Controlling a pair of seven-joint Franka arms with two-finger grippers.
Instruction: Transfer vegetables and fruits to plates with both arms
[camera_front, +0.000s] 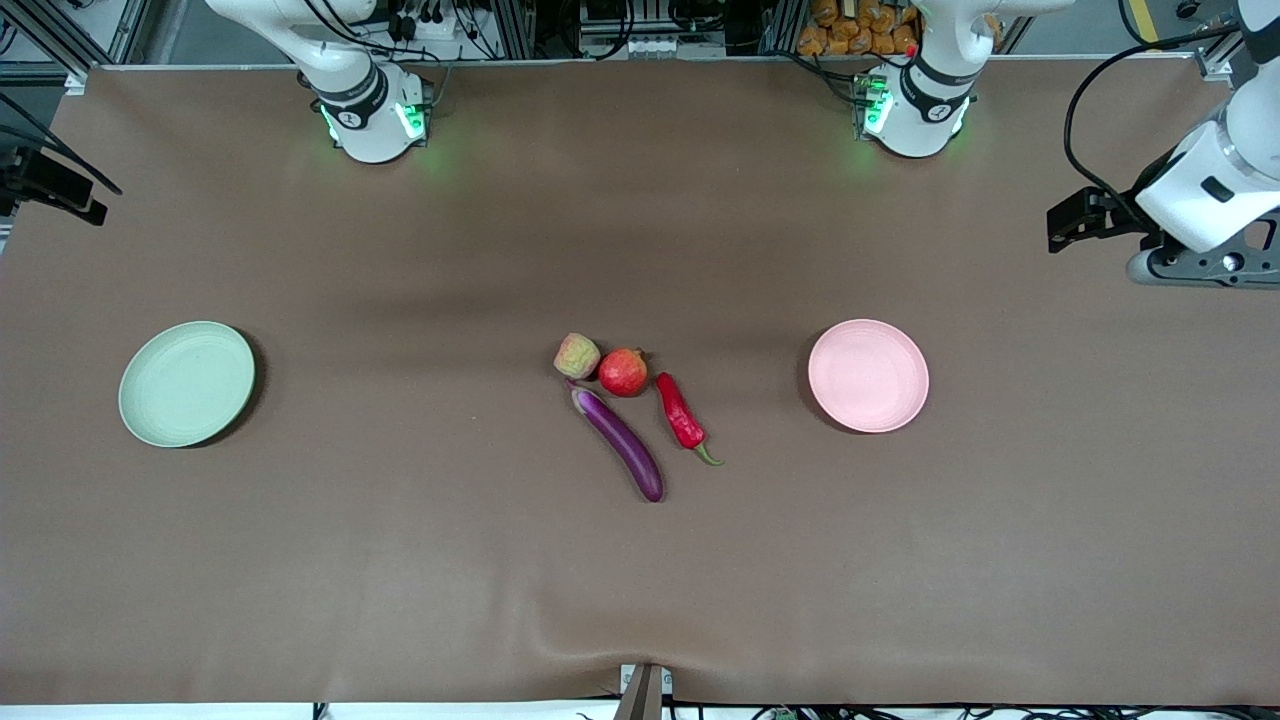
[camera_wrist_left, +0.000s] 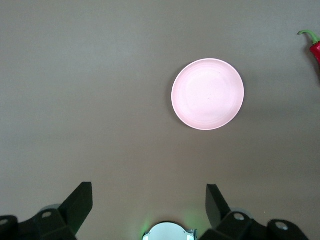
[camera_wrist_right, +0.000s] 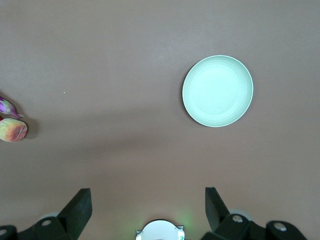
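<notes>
The purple eggplant (camera_front: 620, 445), red chili (camera_front: 682, 412), red pomegranate (camera_front: 623, 372) and yellowish-pink peach (camera_front: 577, 355) lie close together at the table's middle. The pale green plate (camera_front: 187, 383) sits toward the right arm's end and the pale pink plate (camera_front: 868, 375) toward the left arm's end; both are empty. My left gripper (camera_wrist_left: 149, 192) is open and empty, high over the table's end past the pink plate (camera_wrist_left: 208, 94); the chili's stem (camera_wrist_left: 315, 47) shows at that view's edge. My right gripper (camera_wrist_right: 148, 195) is open and empty, high up by the green plate (camera_wrist_right: 218, 91); the peach (camera_wrist_right: 12, 131) and eggplant tip (camera_wrist_right: 7, 107) show.
A brown cloth (camera_front: 400, 560) covers the table. The two arm bases (camera_front: 370, 110) (camera_front: 915, 100) stand at the edge farthest from the front camera, with racks and cables past it. A small metal bracket (camera_front: 645, 690) sits at the nearest edge.
</notes>
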